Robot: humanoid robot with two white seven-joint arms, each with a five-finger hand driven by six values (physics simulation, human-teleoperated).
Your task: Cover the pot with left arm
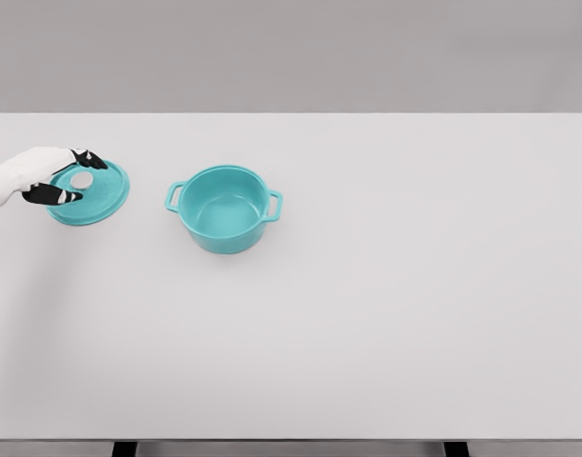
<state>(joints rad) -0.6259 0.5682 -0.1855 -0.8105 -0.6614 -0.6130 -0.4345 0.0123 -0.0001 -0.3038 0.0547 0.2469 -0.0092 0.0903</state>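
From the head camera I see the pot point(225, 208) sitting upright on the white surface point(386, 314), left of the middle and toward the far half, its mouth uncovered and its two side handles pointing left and right. The lid point(98, 198) is to the pot's left, near it but not touching, with a bare strip of surface between the lid's rim and the pot's left handle. The lid looks flat, lying on the surface. My left hand point(54, 174) comes in from the left edge and its dark fingers point(89, 159) are open around the pale knob point(82, 179) at the lid's centre, one finger above it and one below. Nothing stands between lid and pot, so that gap is open. The lid sits close to the surface's left edge, with the far edge not much beyond it. To the right of the pot the surface runs wide and bare to the right edge, and the whole near half down to the front edge is open as well.
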